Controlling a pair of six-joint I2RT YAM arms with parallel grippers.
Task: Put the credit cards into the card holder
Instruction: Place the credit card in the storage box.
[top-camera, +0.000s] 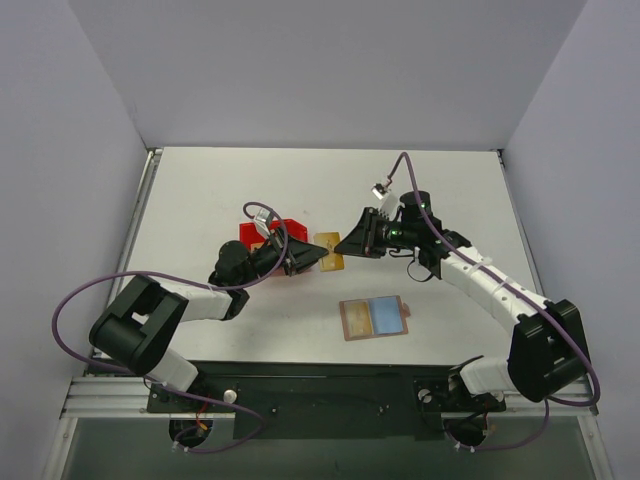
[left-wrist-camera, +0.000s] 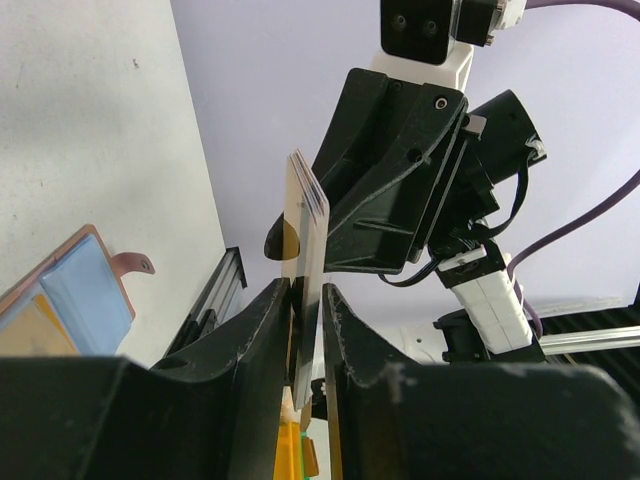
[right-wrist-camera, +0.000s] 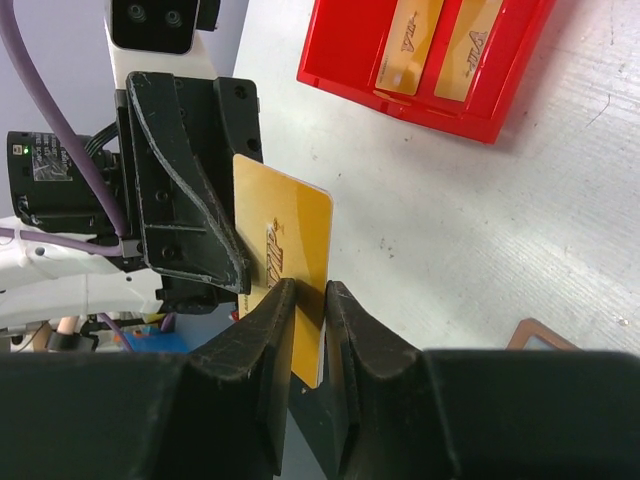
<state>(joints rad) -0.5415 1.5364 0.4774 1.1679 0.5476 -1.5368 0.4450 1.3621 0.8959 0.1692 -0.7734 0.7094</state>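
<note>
A gold-yellow credit card (top-camera: 331, 250) hangs roughly flat above the table between my two grippers. My right gripper (right-wrist-camera: 307, 295) is shut on its near edge, both fingers pressing the card (right-wrist-camera: 290, 240). My left gripper (left-wrist-camera: 307, 300) still straddles the opposite edge of the card (left-wrist-camera: 305, 240), jaws loosened, with a thin slit showing beside one finger. The card holder (top-camera: 374, 318) lies open and flat on the table, tan and light blue inside, in front of both grippers. Two more credit cards (right-wrist-camera: 415, 40) lie in the red bin (right-wrist-camera: 400, 100).
The red bin (top-camera: 262, 232) stands just behind my left gripper (top-camera: 308, 262). My right gripper (top-camera: 350, 243) faces it nose to nose. Purple cables loop over both arms. Grey walls close the table's back and sides.
</note>
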